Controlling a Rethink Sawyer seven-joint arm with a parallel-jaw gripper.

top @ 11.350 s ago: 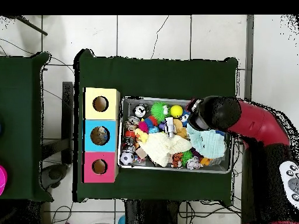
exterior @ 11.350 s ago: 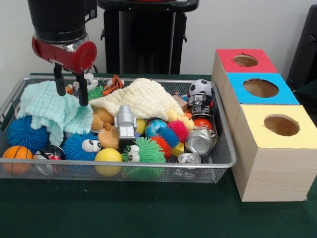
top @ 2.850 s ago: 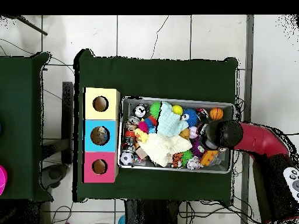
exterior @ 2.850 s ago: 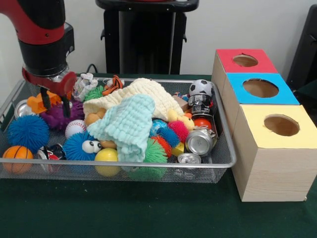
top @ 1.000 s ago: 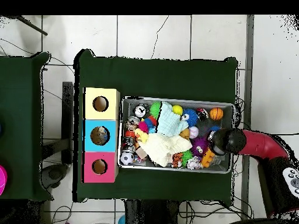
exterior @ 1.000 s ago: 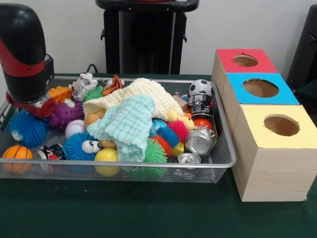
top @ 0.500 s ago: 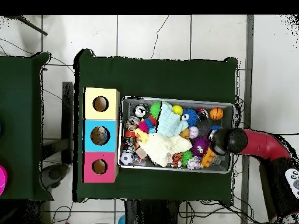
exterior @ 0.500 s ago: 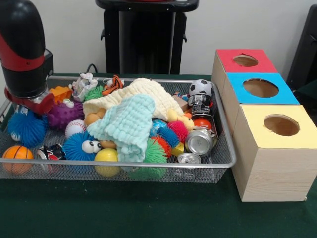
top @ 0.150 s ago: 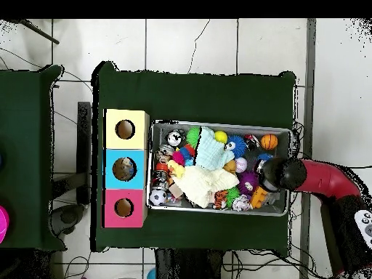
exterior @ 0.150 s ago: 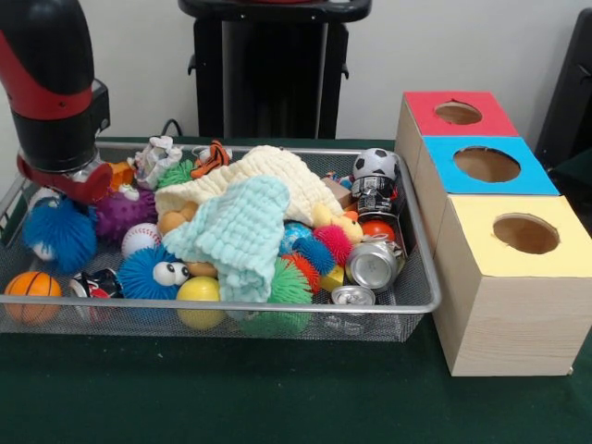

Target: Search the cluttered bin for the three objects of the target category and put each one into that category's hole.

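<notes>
The wire bin (exterior @ 0.150 s ago: 421, 277) (top @ 0.150 s ago: 218, 125) holds balls, spiky toys, cans and two cloths. My gripper (exterior @ 0.150 s ago: 61, 181) (top @ 0.150 s ago: 270, 176) is down at the bin's left end in the front view, just above a blue spiky ball (exterior @ 0.150 s ago: 57, 233) and beside a purple spiky ball (exterior @ 0.150 s ago: 125, 215). Its lower part is hidden behind the red wrist and the toys. A mint cloth (exterior @ 0.150 s ago: 239, 236) lies over a cream cloth (exterior @ 0.150 s ago: 264, 180) mid-bin. Crushed silver cans (exterior @ 0.150 s ago: 373, 264) (exterior @ 0.150 s ago: 352, 296) lie at the right end. The red (exterior @ 0.150 s ago: 458, 113), blue (exterior @ 0.150 s ago: 487, 165) and yellow (exterior @ 0.150 s ago: 525, 233) holed boxes stand to the right.
An orange basketball (exterior @ 0.150 s ago: 32, 289), a yellow ball (exterior @ 0.150 s ago: 202, 291), a baseball (exterior @ 0.150 s ago: 141, 239) and a soccer ball (exterior @ 0.150 s ago: 376, 165) lie in the bin. Green cloth (exterior @ 0.150 s ago: 277, 398) covers the table in front. A black pedestal (exterior @ 0.150 s ago: 273, 74) stands behind the bin.
The arm has come down at the bin's left end. The blue spiky ball below it has moved up a little. Earlier the mint cloth was moved from the left end to mid-bin.
</notes>
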